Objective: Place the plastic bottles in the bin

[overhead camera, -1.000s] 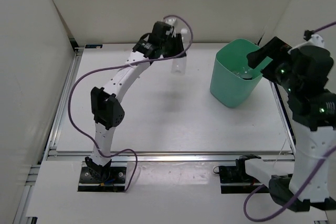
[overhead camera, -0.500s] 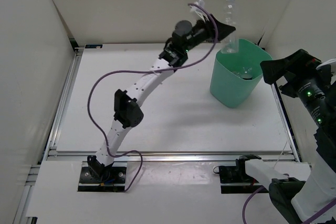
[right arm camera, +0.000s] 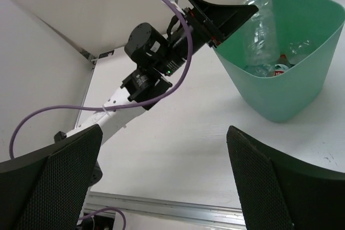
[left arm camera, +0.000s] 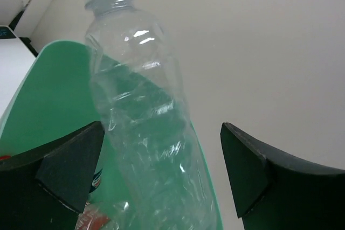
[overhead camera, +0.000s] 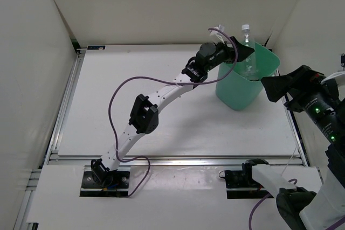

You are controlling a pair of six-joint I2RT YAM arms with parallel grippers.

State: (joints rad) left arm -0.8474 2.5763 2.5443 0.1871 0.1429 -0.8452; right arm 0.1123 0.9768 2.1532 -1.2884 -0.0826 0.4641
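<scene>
The left gripper (left arm camera: 161, 133) is holding its fingers wide apart, gripping nothing. The clear plastic bottle with the white cap (left arm camera: 140, 79) is standing cap-up between them, its bottom inside the mint-green plastic bin (overhead camera: 237, 92). The right gripper (right arm camera: 164, 130) is hanging near the bin, wide open and empty

White-capped bottle (left arm camera: 145, 133) at mouth of green bin (left arm camera: 54, 95)
</scene>
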